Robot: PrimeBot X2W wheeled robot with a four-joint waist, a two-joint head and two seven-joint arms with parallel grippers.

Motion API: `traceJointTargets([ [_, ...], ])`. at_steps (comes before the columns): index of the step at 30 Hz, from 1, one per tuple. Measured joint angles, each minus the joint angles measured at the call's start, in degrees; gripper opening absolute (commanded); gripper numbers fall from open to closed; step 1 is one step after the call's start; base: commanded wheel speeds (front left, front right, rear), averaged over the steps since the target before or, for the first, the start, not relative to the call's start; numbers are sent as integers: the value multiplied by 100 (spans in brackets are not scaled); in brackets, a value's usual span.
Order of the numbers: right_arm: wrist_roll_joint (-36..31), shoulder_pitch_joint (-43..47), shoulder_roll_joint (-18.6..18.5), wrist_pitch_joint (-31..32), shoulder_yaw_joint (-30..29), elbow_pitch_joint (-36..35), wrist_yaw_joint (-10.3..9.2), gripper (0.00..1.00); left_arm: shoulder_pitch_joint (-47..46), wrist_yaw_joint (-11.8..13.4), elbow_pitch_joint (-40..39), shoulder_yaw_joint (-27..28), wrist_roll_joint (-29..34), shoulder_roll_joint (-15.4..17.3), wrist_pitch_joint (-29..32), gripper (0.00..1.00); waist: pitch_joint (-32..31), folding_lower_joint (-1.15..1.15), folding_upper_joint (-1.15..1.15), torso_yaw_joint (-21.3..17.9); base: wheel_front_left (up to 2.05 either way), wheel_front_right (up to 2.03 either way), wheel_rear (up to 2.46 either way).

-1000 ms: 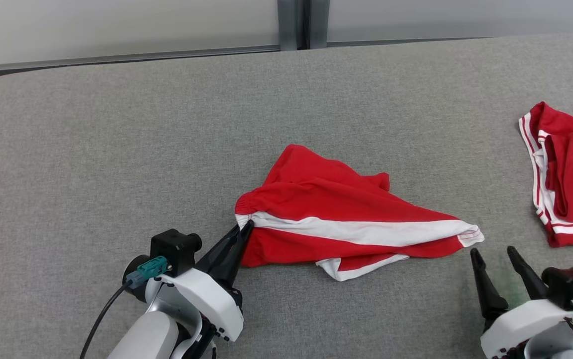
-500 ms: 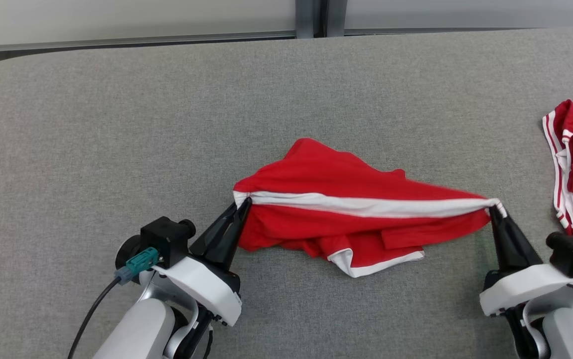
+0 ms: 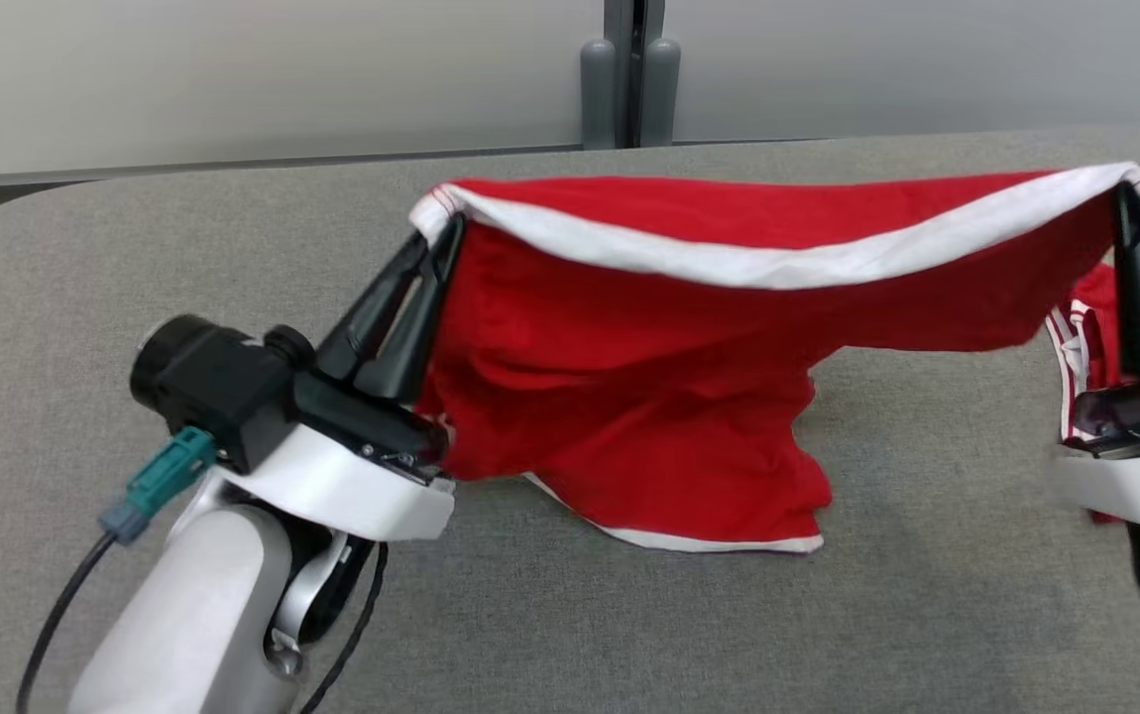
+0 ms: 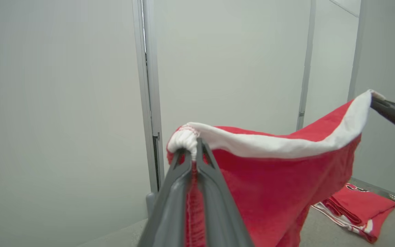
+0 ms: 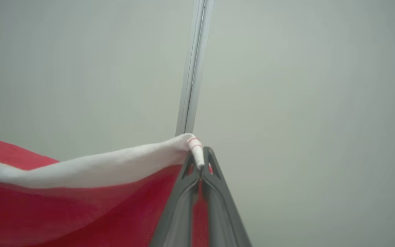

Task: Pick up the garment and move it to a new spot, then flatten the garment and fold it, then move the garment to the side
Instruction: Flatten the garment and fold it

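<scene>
The garment (image 3: 649,377) is a red pair of shorts with a white stripe, hanging stretched in the air above the grey table (image 3: 134,248). My left gripper (image 3: 438,226) is shut on its left corner, and my right gripper (image 3: 1137,188) is shut on the right corner. The white stripe runs between the two grips along the top edge. The lower hem sags and brushes the table. In the left wrist view the fingers (image 4: 183,178) pinch the bunched white end of the garment (image 4: 269,192). In the right wrist view the fingers (image 5: 214,192) clamp the striped tip of the garment (image 5: 80,202).
A second red garment with white stripes (image 3: 1076,337) lies on the table at the far right, partly behind my right gripper; it also shows folded (image 4: 355,209) in the left wrist view. A pale wall with a grey post (image 3: 629,79) stands behind the table.
My right gripper closed on the garment's right corner, and both grippers have lifted it off the table and spread it. The head camera has tilted up.
</scene>
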Motion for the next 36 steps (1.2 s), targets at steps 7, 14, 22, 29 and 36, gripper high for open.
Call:
traceJointTargets([
  [7, -68, -1, -49, 548, -242, -978, 0, 0, -232, 255, -740, 300, 57, 127, 130, 0, -214, 0, 0, 15, 0, 0, 0],
  [14, 129, -17, 3, 712, -255, -1093, 0, 0, -252, 378, -776, 478, -32, 145, 154, 0, -136, 0, 0, -20, 0, 0, 0],
  [22, 514, -907, -107, 708, -5, -575, 0, 0, -913, 310, -259, 615, -107, 99, 21, 0, 261, 0, 0, -63, 0, 0, 0],
  [29, 902, -2673, -341, 569, 334, 583, 0, 0, -2268, 69, 776, 764, -177, -82, -315, 0, 895, 0, 0, -81, 0, 0, 0],
  [36, 1092, -4695, -258, 259, 689, 2013, 0, 0, -3833, -208, 2323, 872, -218, -267, -710, 0, 1413, 0, 0, -138, 0, 0, 0],
])
